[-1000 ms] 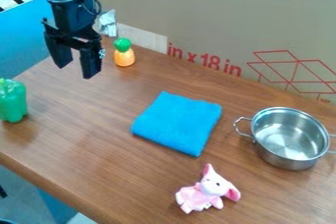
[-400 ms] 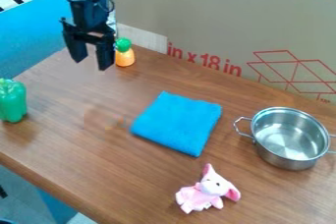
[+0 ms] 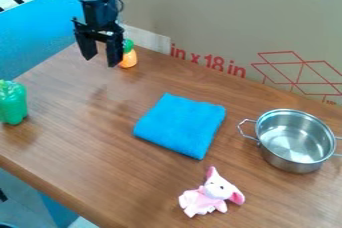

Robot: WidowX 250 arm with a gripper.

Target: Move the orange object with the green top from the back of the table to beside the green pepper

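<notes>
A: Holding anything with the gripper (image 3: pixel 101 61)?

B: No, released — with a plain gap between the fingertips, above the far left part of the table (image 3: pixel 80 137).

A: Nearest to what?

B: To the orange toy with a green top (image 3: pixel 129 59), near the back edge by the cardboard (image 3: pixel 227 22). Partly hidden behind one finger; can't tell whether touching or apart.

A: And elsewhere?

B: See a green pepper (image 3: pixel 13 103) at the left edge, a folded blue cloth (image 3: pixel 180 124) mid-table, a metal pot (image 3: pixel 284 160) to the right, a pink plush toy (image 3: pixel 212 194) at the front.

A: At which step?

B: Before any grasp, judging by the empty grip.

A: To grasp from there?

B: Would call for lining up around the orange toy — then lowering, and closing without nudging it into the cardboard.
</notes>
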